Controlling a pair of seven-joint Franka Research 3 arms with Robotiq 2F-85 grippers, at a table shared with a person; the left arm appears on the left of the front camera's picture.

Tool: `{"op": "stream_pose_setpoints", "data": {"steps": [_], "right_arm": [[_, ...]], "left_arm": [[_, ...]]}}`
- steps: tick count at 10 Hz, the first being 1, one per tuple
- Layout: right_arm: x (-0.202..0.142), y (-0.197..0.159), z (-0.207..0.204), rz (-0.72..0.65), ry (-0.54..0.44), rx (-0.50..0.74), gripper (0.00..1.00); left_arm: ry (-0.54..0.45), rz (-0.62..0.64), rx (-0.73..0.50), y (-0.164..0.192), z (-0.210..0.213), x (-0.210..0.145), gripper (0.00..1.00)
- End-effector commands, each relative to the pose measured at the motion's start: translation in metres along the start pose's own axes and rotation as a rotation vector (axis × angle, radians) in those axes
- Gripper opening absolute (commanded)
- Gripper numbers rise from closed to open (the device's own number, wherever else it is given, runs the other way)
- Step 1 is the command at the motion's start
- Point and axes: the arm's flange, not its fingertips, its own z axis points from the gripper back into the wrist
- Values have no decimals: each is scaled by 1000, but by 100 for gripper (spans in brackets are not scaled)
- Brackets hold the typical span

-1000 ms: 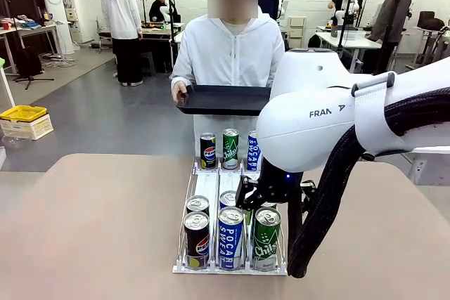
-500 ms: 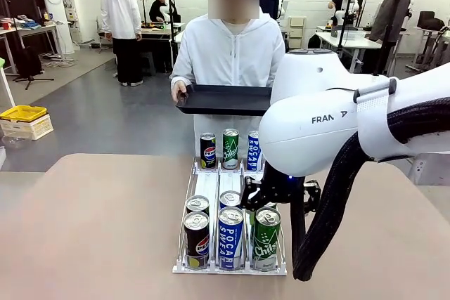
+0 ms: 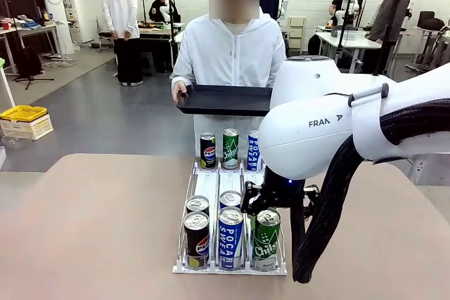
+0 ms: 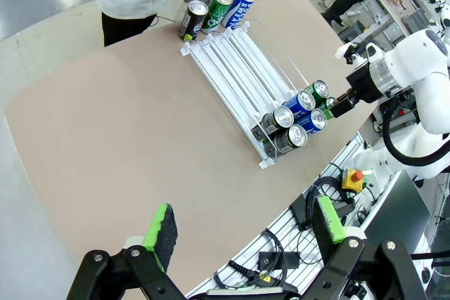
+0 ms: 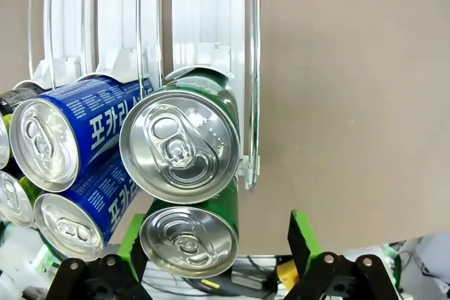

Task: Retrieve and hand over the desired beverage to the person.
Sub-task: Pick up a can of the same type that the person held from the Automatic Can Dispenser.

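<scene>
Both jaws wide, right near green can (image 5: 179, 147)

table (image 3: 91, 230) left of the rack (image 3: 207, 186) is bare, rack's mid lanes open between near-end cans (image 3: 230, 233) and far-end cans (image 3: 230, 149); right arm (image 3: 330, 138) crowds the rack's right side, black tray (image 3: 225, 100) hangs past the far edge.

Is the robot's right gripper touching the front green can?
Cannot tell. Right wrist view: right gripper's open jaws flank the front green can; one pad clear, the other partly hidden behind it.
</scene>
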Motion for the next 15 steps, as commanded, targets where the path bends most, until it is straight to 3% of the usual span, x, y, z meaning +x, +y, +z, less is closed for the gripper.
{"op": "stream_pose_setpoints", "data": {"steps": [1, 8, 9, 10, 11, 15], "right_arm": [[3, 1, -4, -3, -2, 12, 100], [2, 3, -7, 37, -68, 37, 100], [2, 3, -7, 37, -62, 39, 61], [1, 3, -6, 23, -52, 47, 42], [1, 3, -6, 5, -24, 52, 2], [2, 2, -7, -2, 27, 49, 2]], "left_arm": [[-8, -20, -19, 1, 1, 0, 100], [-8, -20, -19, 1, 1, 0, 100], [-8, -20, -19, 1, 1, 0, 100], [-8, -20, -19, 1, 1, 0, 100], [-8, -20, -19, 1, 1, 0, 100], [-8, -20, -19, 1, 1, 0, 100]]}}
